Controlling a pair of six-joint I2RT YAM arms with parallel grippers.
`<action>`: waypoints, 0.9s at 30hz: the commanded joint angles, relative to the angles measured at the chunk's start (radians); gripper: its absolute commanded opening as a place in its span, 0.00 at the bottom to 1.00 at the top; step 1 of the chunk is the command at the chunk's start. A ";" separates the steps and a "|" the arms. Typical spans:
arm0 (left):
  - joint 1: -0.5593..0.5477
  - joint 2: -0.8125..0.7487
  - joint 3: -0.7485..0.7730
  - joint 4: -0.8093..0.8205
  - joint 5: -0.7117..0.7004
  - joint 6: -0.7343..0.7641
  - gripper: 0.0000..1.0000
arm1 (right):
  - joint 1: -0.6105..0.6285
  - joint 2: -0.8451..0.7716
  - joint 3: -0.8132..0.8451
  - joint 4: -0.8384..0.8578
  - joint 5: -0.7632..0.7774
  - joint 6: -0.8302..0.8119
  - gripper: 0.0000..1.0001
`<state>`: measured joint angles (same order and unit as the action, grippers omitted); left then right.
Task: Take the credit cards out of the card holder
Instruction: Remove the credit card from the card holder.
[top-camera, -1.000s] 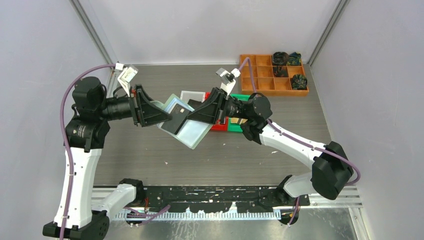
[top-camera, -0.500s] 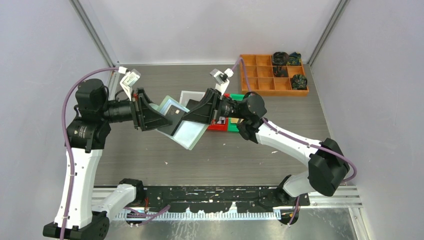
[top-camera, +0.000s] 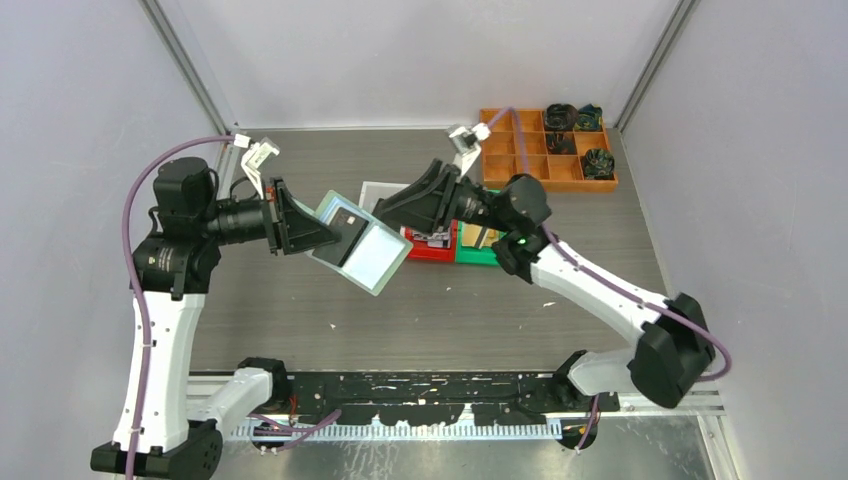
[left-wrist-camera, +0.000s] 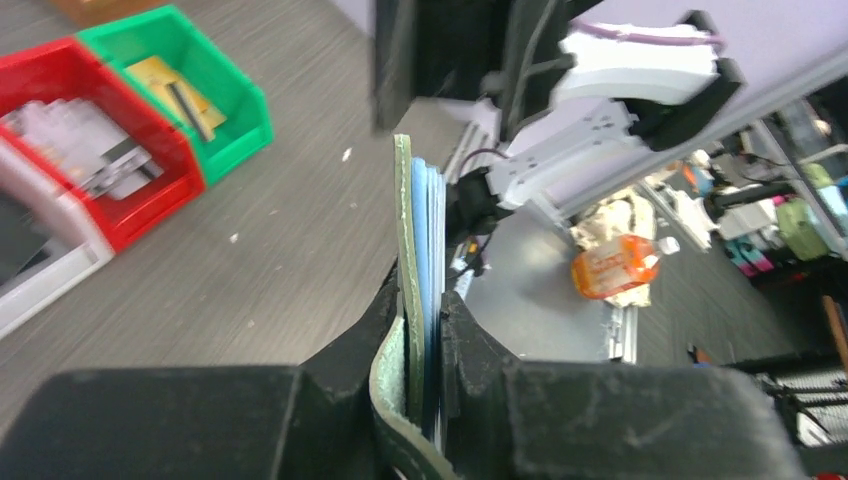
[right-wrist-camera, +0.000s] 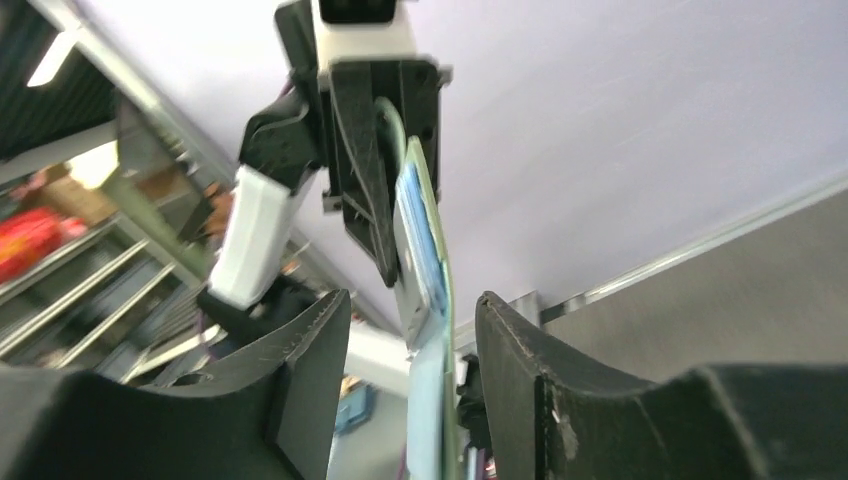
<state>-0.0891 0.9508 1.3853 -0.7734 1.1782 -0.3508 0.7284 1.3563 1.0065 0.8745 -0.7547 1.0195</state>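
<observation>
My left gripper (top-camera: 325, 232) is shut on the near edge of the mint-green card holder (top-camera: 368, 255) and holds it tilted above the table. A black credit card (top-camera: 350, 226) shows in its pocket. In the left wrist view the left gripper (left-wrist-camera: 421, 292) clamps the holder (left-wrist-camera: 405, 230) edge-on, with blue inner pockets beside the green cover. My right gripper (top-camera: 382, 207) is open at the holder's far edge. In the right wrist view the right gripper (right-wrist-camera: 412, 298) stands wide open with the holder (right-wrist-camera: 425, 240) edge-on beyond the gap, touching neither finger.
A white bin (top-camera: 383, 190), a red bin (top-camera: 428, 254) with pale cards (left-wrist-camera: 85, 150) and a green bin (top-camera: 478, 254) with a gold card (left-wrist-camera: 172, 90) sit behind the holder. An orange compartment tray (top-camera: 530, 160) stands at the back right.
My right gripper has come off the card holder and moved slightly toward the back. The left gripper still holds the holder, now turned more face-up and slightly left.
</observation>
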 joint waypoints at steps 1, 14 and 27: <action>0.009 0.008 0.050 -0.117 -0.180 0.152 0.00 | -0.043 -0.178 0.061 -0.269 0.186 -0.160 0.55; 0.011 0.057 0.066 -0.139 -0.342 0.133 0.00 | 0.118 -0.022 0.011 -0.095 0.212 0.119 0.61; 0.011 0.045 0.086 -0.113 -0.238 0.074 0.00 | 0.126 0.159 -0.002 0.062 0.219 0.238 0.52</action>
<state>-0.0837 1.0187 1.4380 -0.9432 0.8440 -0.2291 0.8543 1.5150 0.9871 0.8055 -0.5472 1.2217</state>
